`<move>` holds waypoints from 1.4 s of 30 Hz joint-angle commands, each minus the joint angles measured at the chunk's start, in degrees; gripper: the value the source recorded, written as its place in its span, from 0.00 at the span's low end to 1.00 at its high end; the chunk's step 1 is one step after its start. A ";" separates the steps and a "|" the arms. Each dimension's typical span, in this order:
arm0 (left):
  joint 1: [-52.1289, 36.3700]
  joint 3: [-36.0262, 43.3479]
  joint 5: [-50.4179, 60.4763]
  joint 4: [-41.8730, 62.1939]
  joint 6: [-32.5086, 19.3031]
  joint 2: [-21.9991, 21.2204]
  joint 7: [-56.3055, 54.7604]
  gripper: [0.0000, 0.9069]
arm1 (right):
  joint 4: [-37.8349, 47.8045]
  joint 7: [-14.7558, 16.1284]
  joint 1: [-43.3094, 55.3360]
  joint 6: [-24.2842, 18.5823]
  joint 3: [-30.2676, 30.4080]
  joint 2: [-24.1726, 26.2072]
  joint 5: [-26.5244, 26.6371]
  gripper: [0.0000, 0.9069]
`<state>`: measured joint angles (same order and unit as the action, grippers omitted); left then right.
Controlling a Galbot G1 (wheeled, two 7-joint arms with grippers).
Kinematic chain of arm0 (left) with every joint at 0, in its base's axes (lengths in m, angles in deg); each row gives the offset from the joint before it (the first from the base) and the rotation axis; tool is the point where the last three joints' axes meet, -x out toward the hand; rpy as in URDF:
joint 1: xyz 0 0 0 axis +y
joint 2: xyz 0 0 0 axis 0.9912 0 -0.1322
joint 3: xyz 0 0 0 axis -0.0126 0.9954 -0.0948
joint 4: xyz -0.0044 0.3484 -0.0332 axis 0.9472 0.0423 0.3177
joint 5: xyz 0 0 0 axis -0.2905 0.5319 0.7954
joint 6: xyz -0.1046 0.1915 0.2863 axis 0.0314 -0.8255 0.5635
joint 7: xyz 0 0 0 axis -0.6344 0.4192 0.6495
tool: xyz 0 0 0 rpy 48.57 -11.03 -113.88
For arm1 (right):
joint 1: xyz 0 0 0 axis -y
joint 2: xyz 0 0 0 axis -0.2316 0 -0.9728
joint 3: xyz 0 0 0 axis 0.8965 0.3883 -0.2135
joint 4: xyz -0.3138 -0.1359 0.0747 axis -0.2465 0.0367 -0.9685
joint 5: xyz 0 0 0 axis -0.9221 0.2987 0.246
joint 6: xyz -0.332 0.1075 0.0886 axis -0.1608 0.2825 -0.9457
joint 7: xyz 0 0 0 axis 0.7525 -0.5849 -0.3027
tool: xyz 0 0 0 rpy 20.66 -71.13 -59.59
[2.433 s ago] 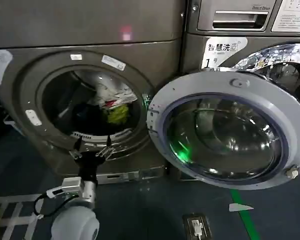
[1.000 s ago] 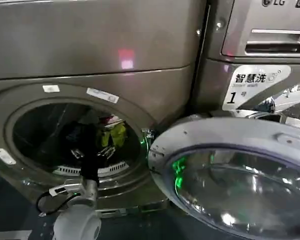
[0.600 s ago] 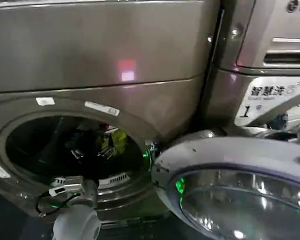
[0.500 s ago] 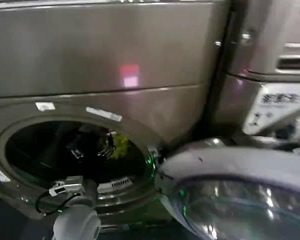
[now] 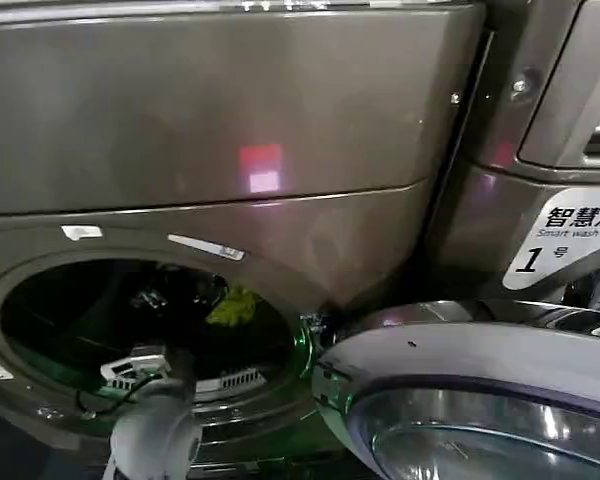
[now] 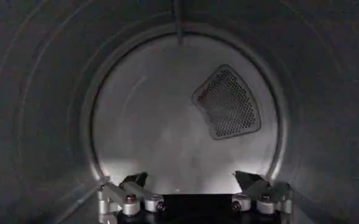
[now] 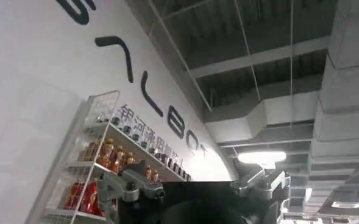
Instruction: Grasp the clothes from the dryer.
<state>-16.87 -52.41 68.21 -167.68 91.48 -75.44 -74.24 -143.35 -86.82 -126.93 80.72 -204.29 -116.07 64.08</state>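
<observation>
The dryer (image 5: 280, 100) is a bronze-grey front loader with a small red light (image 5: 261, 157), and its round porthole stands open. Inside the dark drum a lime-green bit of the clothes (image 5: 235, 306) shows, with darker fabric beside it. My left arm reaches through the porthole, and my left gripper (image 5: 180, 297) is inside the drum just left of the green fabric. In the left wrist view the left gripper (image 6: 191, 182) is open with nothing between its fingers, facing the drum's bare back wall (image 6: 161, 128). My right gripper (image 7: 194, 182) is open and points up at a ceiling.
The dryer's grey-rimmed glass door (image 5: 460, 350) hangs open at the lower right, in front of the neighbouring machine (image 5: 540, 120) with a white "1" label (image 5: 560, 240). A perforated vent (image 6: 228, 103) sits in the drum's back wall. A shelf of bottles (image 7: 100, 164) hangs on a white wall.
My left gripper has moved from the porthole's lower rim deep into the drum. The head view has closed in on the dryer. The white fabric seen earlier is out of sight.
</observation>
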 commanded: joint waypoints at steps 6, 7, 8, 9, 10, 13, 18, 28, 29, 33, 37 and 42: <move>-14.89 0.13 -0.40 21.09 -0.97 -0.88 1.71 1.00 | 0.06 0.09 -0.12 0.01 -0.50 0.38 0.60 1.00; -15.44 0.16 -0.21 22.28 -1.04 -0.79 1.85 1.00 | 0.16 0.11 0.06 0.02 -0.45 0.45 0.65 1.00; -16.23 0.24 -0.31 23.61 -0.99 -0.67 2.02 1.00 | 0.14 0.13 0.26 0.00 -0.34 0.49 0.70 1.00; -17.28 0.36 -0.45 25.23 -0.84 -0.47 2.25 1.00 | 0.14 0.17 0.49 0.01 -0.16 0.51 0.71 1.00; -18.21 0.50 -0.34 26.57 -0.66 -0.28 2.68 1.00 | 0.19 0.17 0.78 0.02 0.07 0.53 0.70 1.00; -21.12 1.36 -1.32 29.75 1.15 0.59 5.37 1.00 | 0.10 0.22 1.56 0.04 0.70 0.52 0.69 1.00; -25.26 2.85 -1.90 33.55 3.96 2.34 13.78 1.00 | 0.27 0.36 1.58 0.04 0.46 0.46 0.90 1.00; -32.89 8.15 12.61 45.16 5.79 3.67 35.82 1.00 | 0.12 0.44 0.38 0.14 -0.99 0.27 1.80 1.00; -33.38 8.96 15.02 46.00 4.94 4.12 37.52 1.00 | 0.09 0.43 0.27 0.14 -1.08 0.21 1.87 1.00; -36.54 13.65 23.55 49.54 -2.20 7.10 48.63 1.00 | 0.23 0.49 -0.37 0.14 -1.69 0.18 2.08 1.00; -40.82 19.89 28.10 55.43 -14.62 8.38 55.54 1.00 | 0.05 0.46 -0.58 0.16 -1.71 0.27 2.10 1.00; -46.77 25.05 36.67 63.58 -19.70 6.93 60.72 1.00 | -0.25 0.45 -1.24 0.19 -2.17 0.13 2.24 1.00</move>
<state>-56.07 -35.03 92.29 -114.83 82.23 -69.06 -25.10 -143.58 -86.35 -128.05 80.89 -206.37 -115.88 66.28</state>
